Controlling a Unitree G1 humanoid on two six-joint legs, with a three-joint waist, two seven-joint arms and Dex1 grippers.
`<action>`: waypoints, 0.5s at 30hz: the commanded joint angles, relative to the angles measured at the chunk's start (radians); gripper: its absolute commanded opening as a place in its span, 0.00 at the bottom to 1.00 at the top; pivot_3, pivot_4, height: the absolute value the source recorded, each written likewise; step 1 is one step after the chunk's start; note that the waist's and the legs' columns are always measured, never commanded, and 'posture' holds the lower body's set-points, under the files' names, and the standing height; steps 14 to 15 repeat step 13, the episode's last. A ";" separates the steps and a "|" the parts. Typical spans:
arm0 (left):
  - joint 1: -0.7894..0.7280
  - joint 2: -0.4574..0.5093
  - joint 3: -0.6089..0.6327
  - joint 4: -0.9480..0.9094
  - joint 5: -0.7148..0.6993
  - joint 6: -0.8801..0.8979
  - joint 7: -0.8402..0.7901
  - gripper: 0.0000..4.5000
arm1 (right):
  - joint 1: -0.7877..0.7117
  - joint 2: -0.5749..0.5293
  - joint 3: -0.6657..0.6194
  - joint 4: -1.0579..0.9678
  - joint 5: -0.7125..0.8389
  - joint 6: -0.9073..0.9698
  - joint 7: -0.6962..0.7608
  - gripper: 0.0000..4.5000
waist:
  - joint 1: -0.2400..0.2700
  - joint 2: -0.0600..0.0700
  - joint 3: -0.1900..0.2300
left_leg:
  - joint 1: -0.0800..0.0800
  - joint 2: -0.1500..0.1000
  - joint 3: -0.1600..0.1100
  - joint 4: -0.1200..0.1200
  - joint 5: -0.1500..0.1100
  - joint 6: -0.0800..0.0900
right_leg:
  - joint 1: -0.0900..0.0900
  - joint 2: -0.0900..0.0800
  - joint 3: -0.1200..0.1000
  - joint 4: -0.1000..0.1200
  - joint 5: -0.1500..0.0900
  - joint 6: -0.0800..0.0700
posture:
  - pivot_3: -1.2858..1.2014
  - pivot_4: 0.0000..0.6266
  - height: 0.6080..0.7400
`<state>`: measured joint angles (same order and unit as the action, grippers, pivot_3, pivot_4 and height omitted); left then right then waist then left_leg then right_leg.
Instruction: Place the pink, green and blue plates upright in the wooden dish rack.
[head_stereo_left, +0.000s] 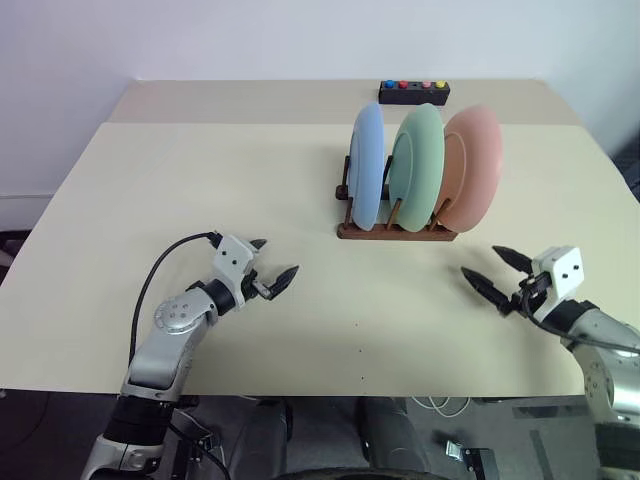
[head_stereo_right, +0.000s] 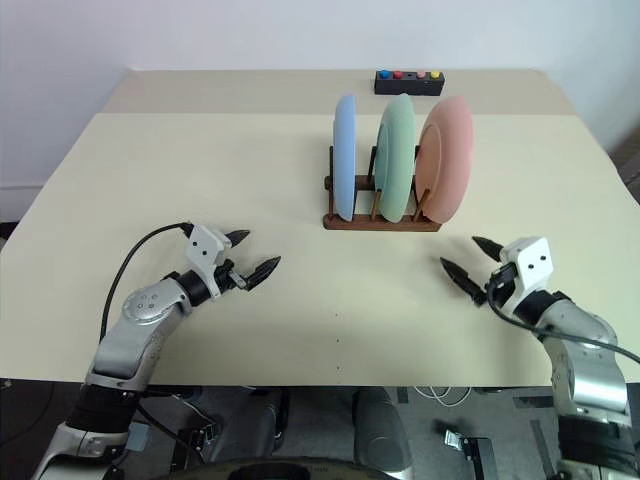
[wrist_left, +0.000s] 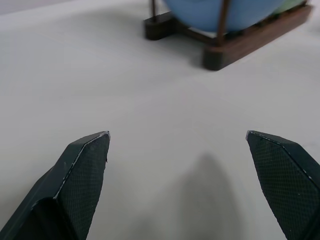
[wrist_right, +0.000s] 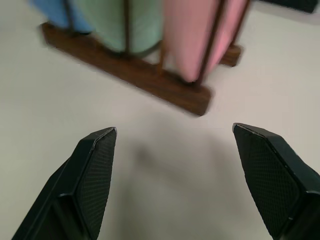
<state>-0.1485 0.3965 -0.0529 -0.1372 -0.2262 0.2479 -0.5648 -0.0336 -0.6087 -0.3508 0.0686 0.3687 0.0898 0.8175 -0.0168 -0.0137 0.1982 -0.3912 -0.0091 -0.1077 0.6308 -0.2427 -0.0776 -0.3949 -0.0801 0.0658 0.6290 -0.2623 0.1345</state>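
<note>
Right of centre on the table (head_stereo_left: 150, 200), the wooden dish rack (head_stereo_left: 395, 231) holds the blue plate (head_stereo_left: 366, 165), green plate (head_stereo_left: 418, 163) and pink plate (head_stereo_left: 472, 167) upright. The left gripper (head_stereo_left: 272, 262) at lower left and the right gripper (head_stereo_left: 497, 272) at lower right hover low over the table, fingers spread, empty.

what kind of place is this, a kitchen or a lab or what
Probably a lab or test setup, not a kitchen: a bare beige table against a plain wall, holding a wooden dish rack with three plastic plates and a black box with coloured buttons.

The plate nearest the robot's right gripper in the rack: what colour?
Salmon pink plate, clearest in the left eye view.
</note>
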 joint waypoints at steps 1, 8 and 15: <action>0.024 0.008 0.027 -0.040 0.005 -0.024 0.006 1.00 | -0.066 -0.011 -0.011 0.085 0.005 -0.064 0.017 0.84 | 0.000 0.000 0.000 | 0.000 0.000 0.000 0.000 0.000 0.000 | 0.000 0.000 0.000 0.000 0.000 0.000 | 0.52 0.24 0.96; 0.080 0.027 0.065 -0.089 -0.012 -0.007 0.014 1.00 | -0.079 0.011 0.001 0.102 0.036 -0.078 0.036 0.84 | 0.002 0.000 0.000 | 0.000 0.000 -0.001 -0.002 0.000 0.000 | -0.001 0.000 0.000 0.000 0.001 0.003 | 0.52 0.24 0.96; 0.079 0.028 0.071 -0.085 -0.013 -0.002 0.015 1.00 | -0.075 -0.013 -0.010 0.094 0.047 -0.073 0.051 0.84 | 0.000 0.000 0.000 | 0.000 0.000 -0.001 -0.001 0.000 0.000 | 0.000 0.000 0.000 0.001 0.000 0.001 | 0.52 0.24 0.96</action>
